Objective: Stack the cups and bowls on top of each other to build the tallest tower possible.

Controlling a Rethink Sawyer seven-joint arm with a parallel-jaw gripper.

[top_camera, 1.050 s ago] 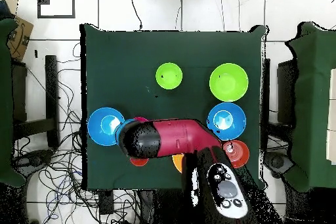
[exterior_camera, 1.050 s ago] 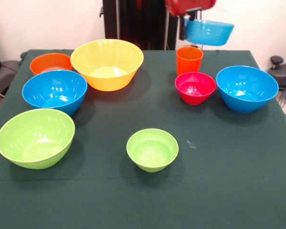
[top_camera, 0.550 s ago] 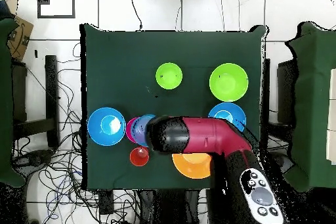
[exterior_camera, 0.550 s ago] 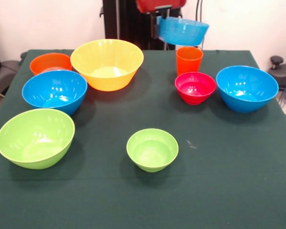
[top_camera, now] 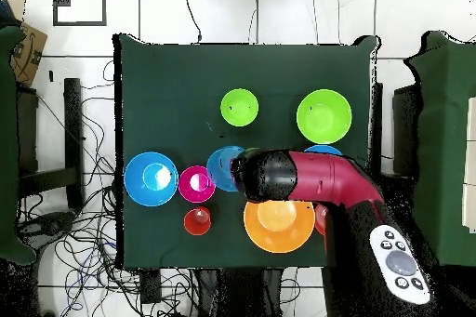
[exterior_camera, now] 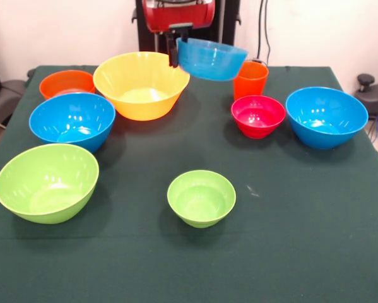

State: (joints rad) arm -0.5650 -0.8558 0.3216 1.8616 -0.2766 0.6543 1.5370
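Carried blue bowl: shifted since a second ago from over the orange cup toward the yellow bowl, now aloft at that bowl's 3 o'clock, clear of the counter. Hand: clenched on the bowl's rim (left edge, front view). Handling, by my guess: light, stiff, glossy and slippery; a rim pinch suits it. No tower yet; other bowls stand singly.

One camera looks across the green table toward the gripper at the far edge, fairly close. The other looks straight down from high above, sharing the whole tabletop.
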